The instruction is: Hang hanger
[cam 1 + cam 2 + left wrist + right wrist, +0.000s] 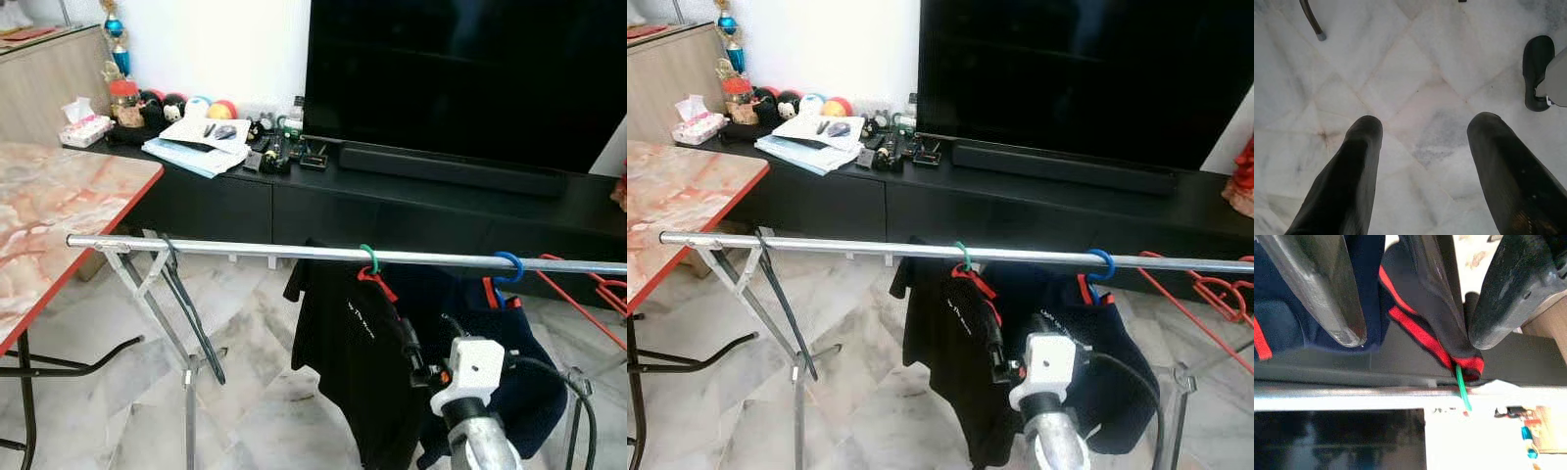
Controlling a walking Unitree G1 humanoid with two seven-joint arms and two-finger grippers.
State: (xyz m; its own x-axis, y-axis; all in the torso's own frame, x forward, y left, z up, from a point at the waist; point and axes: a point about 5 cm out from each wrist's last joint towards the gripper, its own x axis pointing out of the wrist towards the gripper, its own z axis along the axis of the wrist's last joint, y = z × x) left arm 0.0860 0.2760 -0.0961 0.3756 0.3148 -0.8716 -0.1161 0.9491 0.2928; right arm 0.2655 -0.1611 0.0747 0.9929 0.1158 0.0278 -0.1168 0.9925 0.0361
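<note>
Silver rail (245, 250) carries a green hanger hook (369, 258) over a black shirt (343, 343) with red collar trim, and a blue hook (507, 266) on a navy garment (534, 392). Red-edged marbled pink desk (49, 215); grey-white marble floor (255, 392).

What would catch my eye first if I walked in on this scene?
Most likely the silver clothes rail running across the room, with a black shirt on a green hanger and a dark blue garment on a blue hanger. The robot's right gripper reaches up at the black shirt's red-trimmed collar, fingers open. Behind stands a big dark television on a low black cabinet.
</note>
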